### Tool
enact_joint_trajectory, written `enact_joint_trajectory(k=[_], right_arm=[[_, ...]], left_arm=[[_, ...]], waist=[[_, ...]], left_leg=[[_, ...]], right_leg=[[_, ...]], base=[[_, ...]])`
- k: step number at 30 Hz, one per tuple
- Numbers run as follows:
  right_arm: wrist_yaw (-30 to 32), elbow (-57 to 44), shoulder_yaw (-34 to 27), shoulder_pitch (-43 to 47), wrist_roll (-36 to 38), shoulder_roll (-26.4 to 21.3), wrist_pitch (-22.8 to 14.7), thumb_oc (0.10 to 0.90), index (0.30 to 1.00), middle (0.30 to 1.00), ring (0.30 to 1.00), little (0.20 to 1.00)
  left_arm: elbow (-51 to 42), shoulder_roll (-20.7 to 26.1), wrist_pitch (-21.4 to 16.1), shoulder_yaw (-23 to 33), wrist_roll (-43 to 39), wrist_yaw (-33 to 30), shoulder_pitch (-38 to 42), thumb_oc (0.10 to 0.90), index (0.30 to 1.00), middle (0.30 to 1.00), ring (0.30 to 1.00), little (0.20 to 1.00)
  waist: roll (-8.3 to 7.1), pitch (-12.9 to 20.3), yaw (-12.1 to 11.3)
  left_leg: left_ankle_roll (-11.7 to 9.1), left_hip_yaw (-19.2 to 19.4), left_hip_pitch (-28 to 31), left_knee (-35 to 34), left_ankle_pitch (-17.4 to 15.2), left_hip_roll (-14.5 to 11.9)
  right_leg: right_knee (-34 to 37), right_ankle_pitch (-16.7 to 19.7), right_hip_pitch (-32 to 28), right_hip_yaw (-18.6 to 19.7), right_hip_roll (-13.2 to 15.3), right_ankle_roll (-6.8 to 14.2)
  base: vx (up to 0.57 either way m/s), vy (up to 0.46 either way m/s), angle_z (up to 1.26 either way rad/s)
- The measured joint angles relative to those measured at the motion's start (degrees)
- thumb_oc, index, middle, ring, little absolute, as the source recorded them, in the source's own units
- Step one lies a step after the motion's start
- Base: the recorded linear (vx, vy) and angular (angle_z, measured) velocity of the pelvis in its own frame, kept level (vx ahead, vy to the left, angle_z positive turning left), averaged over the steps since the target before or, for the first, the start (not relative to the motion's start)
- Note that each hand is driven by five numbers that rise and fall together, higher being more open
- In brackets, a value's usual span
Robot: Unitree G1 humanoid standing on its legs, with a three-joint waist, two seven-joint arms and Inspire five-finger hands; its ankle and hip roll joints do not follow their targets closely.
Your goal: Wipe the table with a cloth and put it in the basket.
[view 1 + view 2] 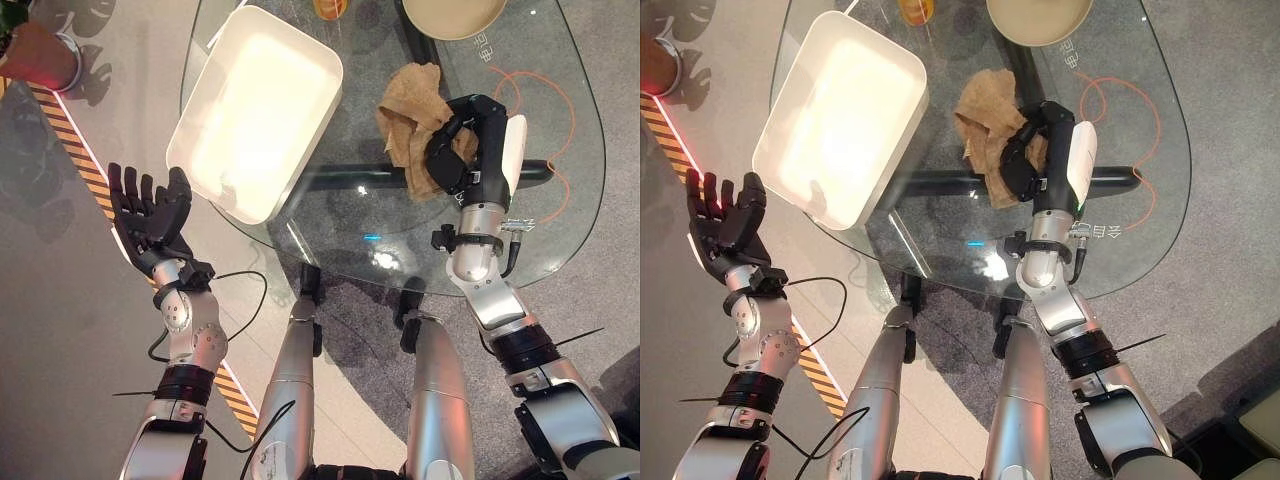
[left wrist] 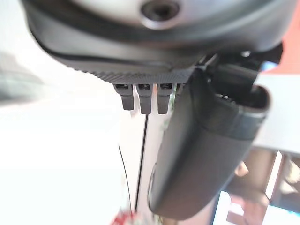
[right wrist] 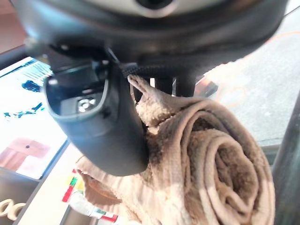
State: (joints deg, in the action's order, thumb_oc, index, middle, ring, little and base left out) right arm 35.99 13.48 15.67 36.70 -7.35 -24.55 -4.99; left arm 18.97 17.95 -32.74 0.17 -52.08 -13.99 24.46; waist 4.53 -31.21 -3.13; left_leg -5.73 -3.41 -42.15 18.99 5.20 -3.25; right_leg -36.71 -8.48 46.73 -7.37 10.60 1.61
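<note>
A crumpled tan cloth (image 1: 408, 112) hangs from my right hand above the round glass table (image 1: 560, 150), near its middle. My right hand (image 1: 470, 150) grips the cloth's near right side with its fingers curled into the fabric; the right wrist view shows the cloth (image 3: 206, 164) bunched against the thumb (image 3: 101, 126). A white rectangular basket (image 1: 262, 110) sits on the table's left edge, left of the cloth. My left hand (image 1: 150, 212) hangs off the table by the basket's near left corner, fingers straight and spread, holding nothing.
A beige bowl (image 1: 455, 15) and an orange object (image 1: 330, 8) stand at the table's far edge. A plant pot (image 1: 40, 55) sits on the floor at the far left, beside a striped yellow-and-black floor strip (image 1: 85, 165).
</note>
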Motion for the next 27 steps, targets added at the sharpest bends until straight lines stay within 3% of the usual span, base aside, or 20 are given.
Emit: enact_joint_trajectory(k=[12,27], right_arm=[[-2.41,-1.32,-0.3,-0.32,-1.49,0.9,-2.35,0.1,0.3,0.3,0.3,0.2],[-6.78,-5.78,0.24,-0.31,-1.42,1.63,-3.82,0.1,0.3,0.3,0.3,0.2]], left_arm=[[-3.08,-1.74,9.26,-2.9,-12.57,13.54,0.36,0.8,0.9,0.9,0.9,0.9],[-3.61,-1.68,16.26,-4.53,-17.59,15.95,3.54,0.8,0.9,0.9,0.9,0.9]], waist=[[-0.04,-0.02,0.29],[-0.5,-0.09,1.98]], left_leg=[[0.23,0.14,0.03,0.07,-0.15,0.0],[0.37,1.09,0.29,0.09,-0.24,-0.03]], right_leg=[[0.1,0.01,-0.04,0.11,-0.02,0.04],[0.57,0.37,-0.06,1.02,-0.14,0.42]], base=[[0.0,0.0,0.0],[0.0,0.0,-0.01]])
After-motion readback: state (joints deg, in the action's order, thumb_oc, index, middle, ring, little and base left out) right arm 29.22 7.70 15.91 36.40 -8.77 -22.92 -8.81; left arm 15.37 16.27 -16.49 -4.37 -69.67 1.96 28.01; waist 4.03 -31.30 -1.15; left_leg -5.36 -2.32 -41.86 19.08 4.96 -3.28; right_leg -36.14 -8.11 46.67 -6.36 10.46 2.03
